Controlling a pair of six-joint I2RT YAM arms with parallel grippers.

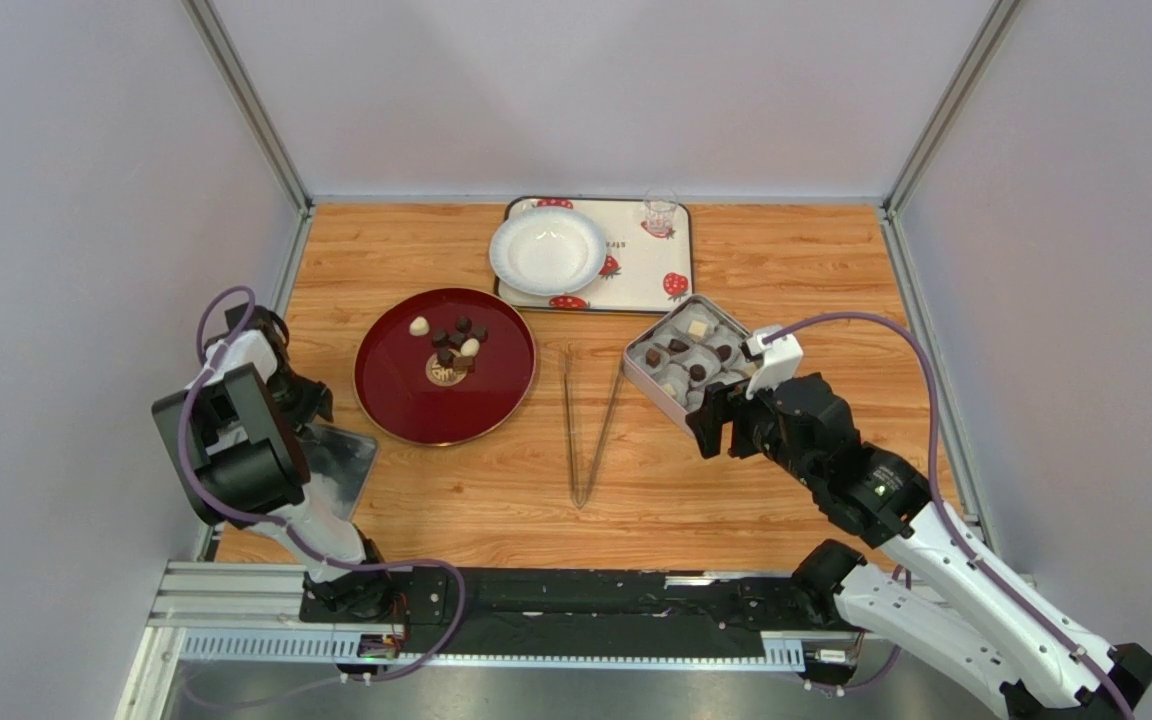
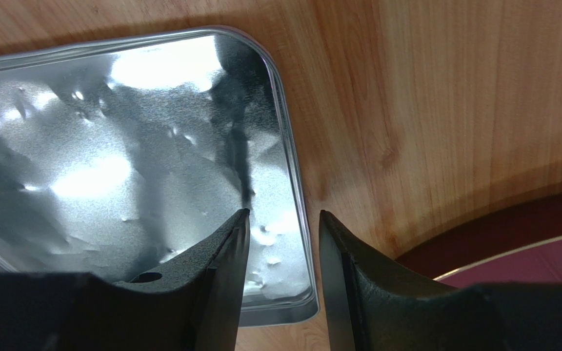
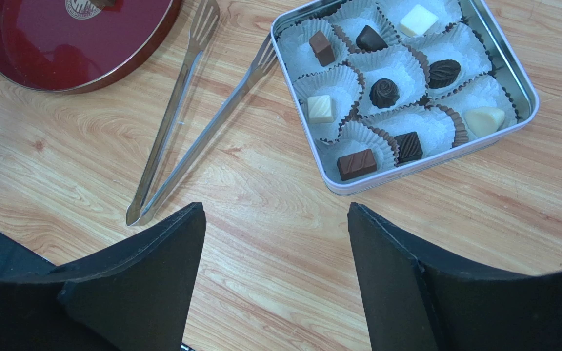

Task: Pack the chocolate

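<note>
Okay, right claw [image 3: 276,212]: fingers are standing wide apart, gripping nothing, hovering over bare desk [image 3: 57,146].
left claw [image 2: 284,216]: fingers are sitting slightly apart with nothing clamped, and the lid [image 2: 115,146] rim is running beneath the gap.
why: the tin [image 3: 438,161] is looking full, so filling is probably ending. The left claw is likely lining up on the lid for closing, while the right claw is idling clear of the tin.
chocolate [image 3: 385,92]: nine pieces are filling the tin, just ahead of the right claw and slightly to its right.
spare pieces [image 1: 452,348]: a few are lying on the red plate [image 1: 402,398], well ahead-left of the right claw and near the left claw.
tongs [image 3: 170,110]: lying flat ahead-left of the right claw, between plate and tin.
</note>
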